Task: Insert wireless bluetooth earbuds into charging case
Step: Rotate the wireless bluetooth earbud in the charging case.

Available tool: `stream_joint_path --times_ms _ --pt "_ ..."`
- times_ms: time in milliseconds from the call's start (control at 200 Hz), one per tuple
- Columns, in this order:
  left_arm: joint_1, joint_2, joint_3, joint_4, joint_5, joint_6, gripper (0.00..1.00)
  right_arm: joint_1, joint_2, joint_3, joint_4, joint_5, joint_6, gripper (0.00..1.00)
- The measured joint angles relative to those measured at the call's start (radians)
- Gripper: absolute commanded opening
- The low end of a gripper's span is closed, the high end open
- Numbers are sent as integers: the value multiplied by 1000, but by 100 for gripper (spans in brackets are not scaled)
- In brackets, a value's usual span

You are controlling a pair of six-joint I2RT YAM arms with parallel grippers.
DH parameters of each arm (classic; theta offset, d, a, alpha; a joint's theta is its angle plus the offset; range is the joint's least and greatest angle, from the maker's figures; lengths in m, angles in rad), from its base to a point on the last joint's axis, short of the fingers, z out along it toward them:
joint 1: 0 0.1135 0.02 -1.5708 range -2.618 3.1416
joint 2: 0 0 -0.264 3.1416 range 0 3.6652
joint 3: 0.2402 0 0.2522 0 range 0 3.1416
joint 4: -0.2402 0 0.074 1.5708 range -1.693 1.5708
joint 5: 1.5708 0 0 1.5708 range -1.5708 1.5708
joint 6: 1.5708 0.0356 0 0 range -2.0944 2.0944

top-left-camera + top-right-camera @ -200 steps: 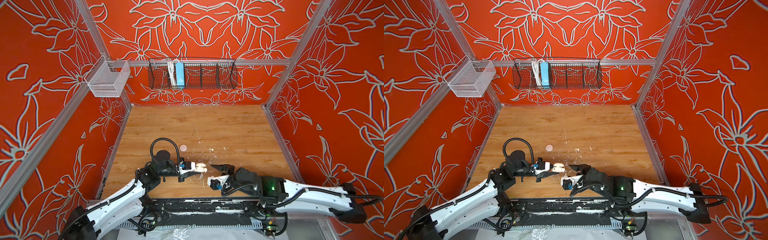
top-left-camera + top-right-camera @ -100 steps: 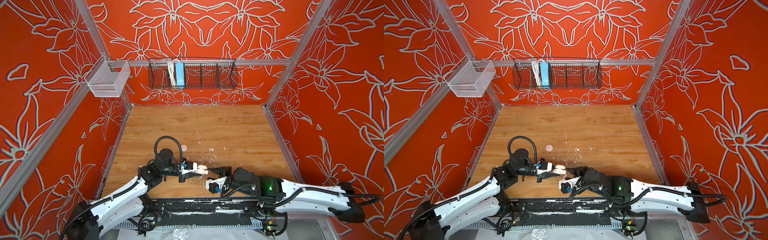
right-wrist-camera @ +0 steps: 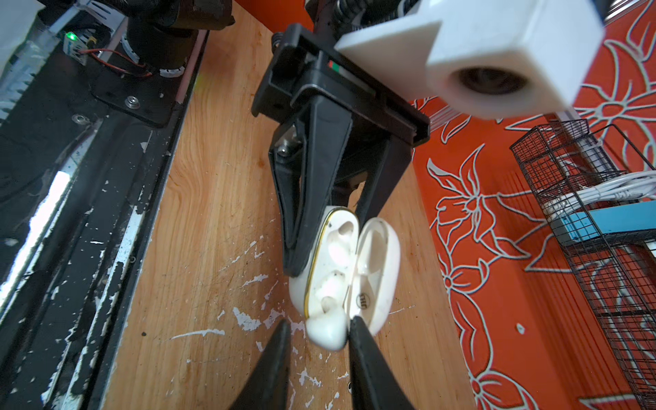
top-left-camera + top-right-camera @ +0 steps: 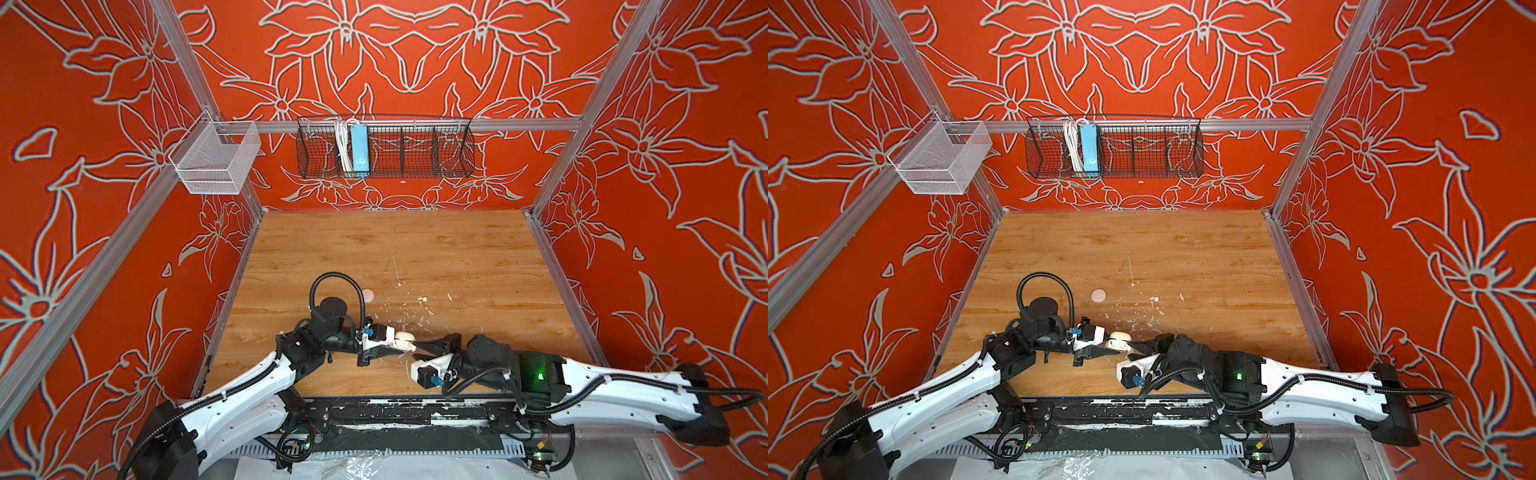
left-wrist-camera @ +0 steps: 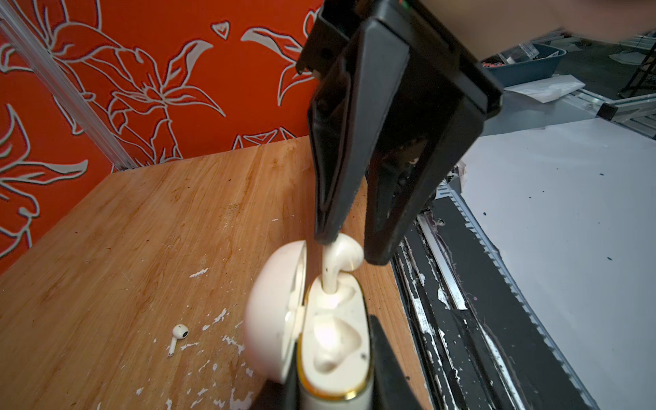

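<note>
My left gripper (image 4: 399,344) is shut on a white charging case (image 5: 333,340) with a gold rim, its lid (image 5: 273,312) swung open. The case (image 4: 402,338) is held well above the wooden table (image 4: 478,257) near the front edge. A white earbud (image 5: 342,255) stands with its stem in the case's far slot; the nearer slot is empty. My right gripper (image 3: 320,323) straddles that earbud (image 3: 326,333), one finger touching it and a small gap at the other. A second earbud (image 5: 178,333) lies loose on the table (image 4: 1154,298).
A small round pale pink thing (image 4: 368,296) lies behind the left arm. White paint flecks dot the wood around the grippers. A black rail (image 4: 395,411) runs along the front edge. A black wire basket (image 4: 384,149) and a white mesh basket (image 4: 216,162) hang on the walls.
The right gripper has moved left up to the case and its jaws have narrowed around the earbud. The left gripper has shifted slightly right with the case.
</note>
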Motion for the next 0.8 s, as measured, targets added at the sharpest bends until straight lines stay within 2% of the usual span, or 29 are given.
stream_joint_path --times_ms 160,340,520,656,801 --pt "-4 0 2 -2 6 8 0 0 0 0 5 -2 0 30" --pt "-6 0 2 -10 14 18 0 0 5 0 6 -3 6 18" --pt "-6 2 2 -30 9 25 0 0 24 2 8 -2 30 15" --pt "-5 -8 1 -55 -18 25 0 0 60 16 6 10 61 8" --pt "-5 -35 -16 -49 -68 24 0 0 91 16 40 49 99 8"
